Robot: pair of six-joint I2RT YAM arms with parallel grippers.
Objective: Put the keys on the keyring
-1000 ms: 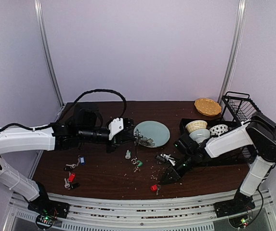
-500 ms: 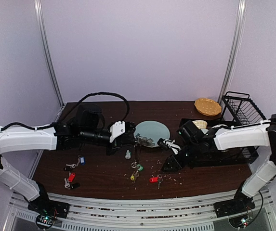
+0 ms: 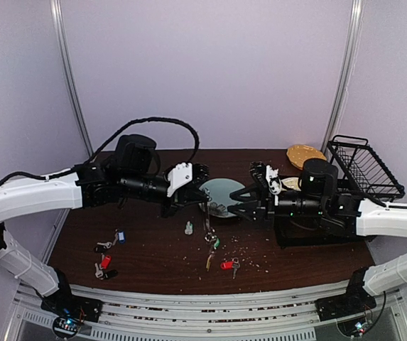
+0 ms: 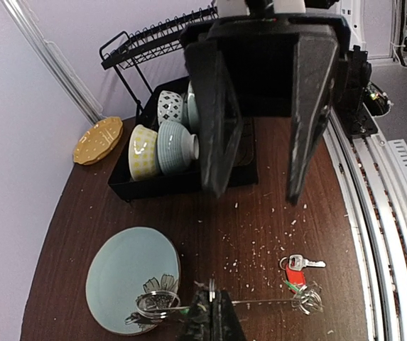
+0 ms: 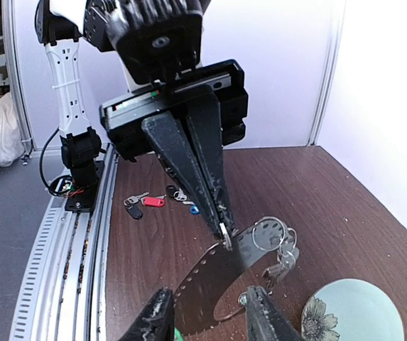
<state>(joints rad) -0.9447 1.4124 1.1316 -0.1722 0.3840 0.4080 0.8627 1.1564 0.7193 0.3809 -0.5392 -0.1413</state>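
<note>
Raised keyring (image 4: pixel 260 302) hangs; loose keys (image 3: pixel 226 265) on table (image 3: pixel 153 263).

The 2 arms (image 3: pixel 36 197) have white shells, black joints, black wedge fingers (image 5: pixel 183 162) and 1 looping black cable (image 3: pixel 162 121)

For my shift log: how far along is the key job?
Done: a green key appears to hang on the ring. In hand: left gripper clamps the ring; right gripper open, close by. Left: red key and blue key lie on the table.
</note>
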